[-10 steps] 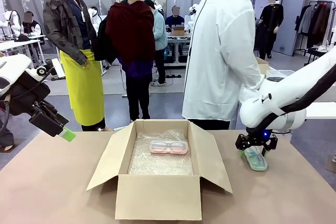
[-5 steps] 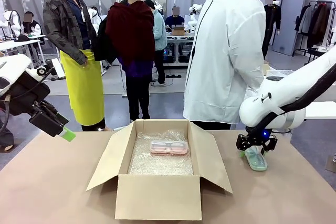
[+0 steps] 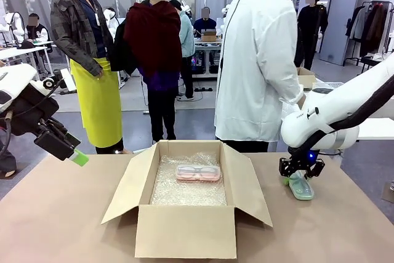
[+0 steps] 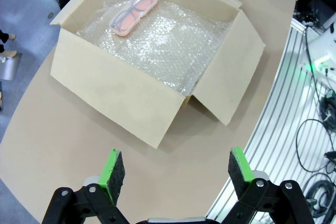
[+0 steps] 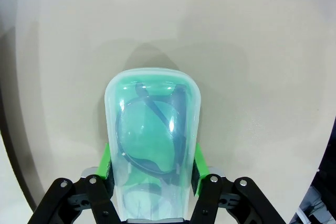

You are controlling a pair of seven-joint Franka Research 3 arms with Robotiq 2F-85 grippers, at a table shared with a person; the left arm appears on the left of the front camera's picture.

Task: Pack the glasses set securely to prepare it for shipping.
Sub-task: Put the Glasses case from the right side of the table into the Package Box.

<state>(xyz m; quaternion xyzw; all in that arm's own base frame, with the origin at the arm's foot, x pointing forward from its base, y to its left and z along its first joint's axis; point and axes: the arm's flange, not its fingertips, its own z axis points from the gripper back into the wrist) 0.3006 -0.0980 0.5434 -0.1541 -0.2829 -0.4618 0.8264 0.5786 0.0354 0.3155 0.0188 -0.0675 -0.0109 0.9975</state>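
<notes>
**A:** What is new at the right jaws?

**B:** A moment ago they stood wide, one on each side of the mint green case. Now they have squeezed in. The green pads press on its two long sides, so the jaws have hold of it.

**A:** Is it up in the air yet?

**B:** I think not. It looks like it lies on the tabletop right under the jaws. From the front it is small, though, so I can't be sure.

**A:** What does that mean for the packing?

**B:** The grab is done. Lifting it over to the box looks like the next job.

**A:** Where is the pink case?

**B:** The pink case lies in the box on the bubble wrap. It is well away from the right jaws and out ahead of the left jaws.

**A:** And the left jaws?

**B:** Wide open and holding nothing, same as before.

**A:** How does the mint one look?

**B:** Flat and see-through, with round corners and dark glasses inside. One end pokes out past the jaw tips.
</notes>
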